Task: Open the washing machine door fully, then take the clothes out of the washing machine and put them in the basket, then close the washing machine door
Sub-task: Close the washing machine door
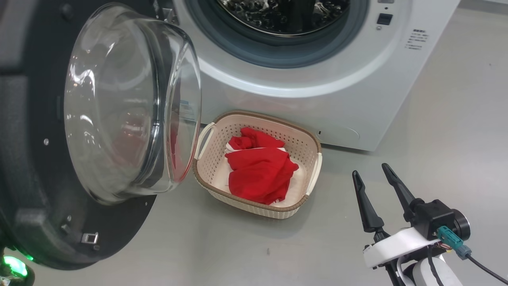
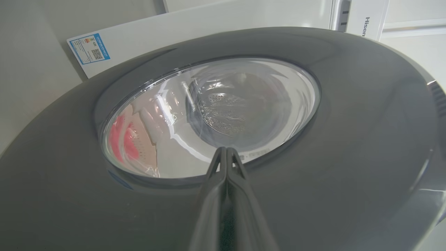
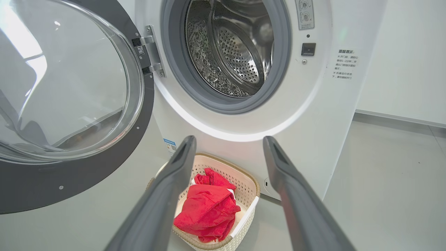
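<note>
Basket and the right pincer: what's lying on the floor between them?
Nothing. In the head view, the grey floor between the basket and the right pincer is bare.

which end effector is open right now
The right end effector: its two fingers stand well apart, empty, pointed toward the basket. The left end effector has its fingers pressed together by the washing machine door.

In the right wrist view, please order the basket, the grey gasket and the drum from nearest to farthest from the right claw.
1. Basket, on the floor below the right claw.
2. Gasket, ringing the round opening, higher up.
3. Drum, deep behind the gasket.
</note>
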### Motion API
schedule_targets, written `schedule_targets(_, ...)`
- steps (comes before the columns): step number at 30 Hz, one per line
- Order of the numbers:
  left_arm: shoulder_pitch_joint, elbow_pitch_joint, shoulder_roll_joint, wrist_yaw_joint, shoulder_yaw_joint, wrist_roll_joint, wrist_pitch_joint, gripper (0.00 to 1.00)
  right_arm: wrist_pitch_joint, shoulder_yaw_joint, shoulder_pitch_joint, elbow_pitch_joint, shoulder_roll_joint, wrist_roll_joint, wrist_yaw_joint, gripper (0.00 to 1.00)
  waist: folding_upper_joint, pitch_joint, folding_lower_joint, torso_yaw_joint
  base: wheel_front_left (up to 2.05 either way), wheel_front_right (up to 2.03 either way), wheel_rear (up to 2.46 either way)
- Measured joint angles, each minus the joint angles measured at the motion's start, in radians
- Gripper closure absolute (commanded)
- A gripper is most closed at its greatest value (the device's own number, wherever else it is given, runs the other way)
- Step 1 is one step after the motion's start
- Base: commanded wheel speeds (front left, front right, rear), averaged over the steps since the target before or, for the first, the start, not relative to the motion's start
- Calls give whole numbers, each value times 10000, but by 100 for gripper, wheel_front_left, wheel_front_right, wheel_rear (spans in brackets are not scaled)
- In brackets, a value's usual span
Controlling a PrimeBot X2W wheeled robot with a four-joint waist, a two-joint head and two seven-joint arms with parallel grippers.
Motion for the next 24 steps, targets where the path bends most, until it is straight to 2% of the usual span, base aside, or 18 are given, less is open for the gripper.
schedule_targets(17, 755, -1567, -761, -2, -213, -155, 520, 100, -96, 61, -82, 171, 98, 88, -13, 0, 0, -18, 0, -1263, 0, 0, 0)
schedule_targets(24, 815, -2023, -1175, -2, -614, -155, 694, 100, -105, 140, -204, 232, 127, 161, -15, 0, 0, 10, 0, -1744, 0, 0, 0)
